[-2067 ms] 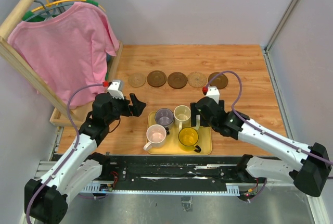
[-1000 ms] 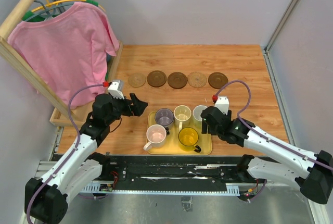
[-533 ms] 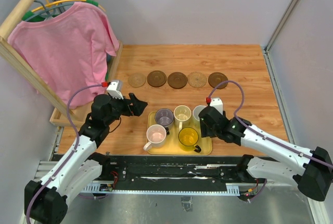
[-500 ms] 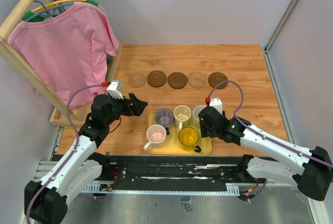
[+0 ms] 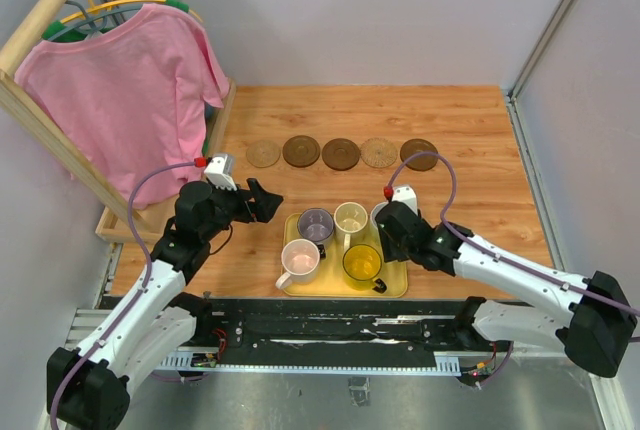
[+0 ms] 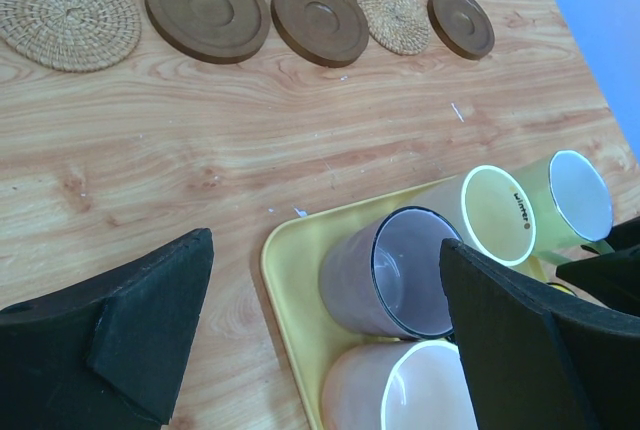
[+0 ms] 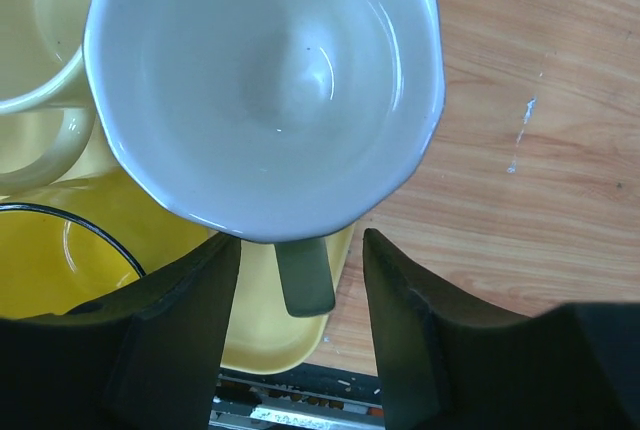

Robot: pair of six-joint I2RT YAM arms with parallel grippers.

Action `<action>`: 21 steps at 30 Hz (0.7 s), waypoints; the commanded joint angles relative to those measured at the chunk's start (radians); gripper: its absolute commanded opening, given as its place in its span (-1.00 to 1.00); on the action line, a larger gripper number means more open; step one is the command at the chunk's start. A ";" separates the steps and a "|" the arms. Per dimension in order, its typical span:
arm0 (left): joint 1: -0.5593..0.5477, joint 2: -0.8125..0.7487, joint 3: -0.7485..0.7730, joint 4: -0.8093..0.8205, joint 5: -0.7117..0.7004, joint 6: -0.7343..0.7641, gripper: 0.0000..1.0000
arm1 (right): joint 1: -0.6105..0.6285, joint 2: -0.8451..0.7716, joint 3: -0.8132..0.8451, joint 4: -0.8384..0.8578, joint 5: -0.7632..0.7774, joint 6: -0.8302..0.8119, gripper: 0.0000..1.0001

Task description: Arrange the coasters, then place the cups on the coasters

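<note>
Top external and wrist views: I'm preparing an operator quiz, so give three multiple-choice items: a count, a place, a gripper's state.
1. How many thin round coasters lie in the row? A five; B three; C seven.
2. Where do the five small handled mugs stand? A on the coasters; B on the yellow rectangular tray; C stacked inside each other.
3. How is the right gripper? A shut on nothing; B shut on a coaster; C open, fingers either side of the whitish mug's dark handle.
Answers: 1 A, three dark brown and two woven tan discs show; 2 B, all five sit within the tray's rim; 3 C, the right wrist view shows gaps beside the handle.
</note>
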 commanded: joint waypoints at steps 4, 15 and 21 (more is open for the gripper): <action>-0.004 -0.008 -0.007 0.016 -0.008 -0.001 0.98 | 0.011 0.029 0.003 0.045 0.000 -0.040 0.05; -0.005 -0.005 -0.009 0.016 -0.012 -0.001 0.98 | 0.002 0.037 -0.012 0.061 -0.008 -0.049 -0.03; -0.005 -0.002 -0.010 0.019 -0.009 -0.003 0.98 | -0.005 0.044 -0.020 0.067 -0.015 -0.054 -0.04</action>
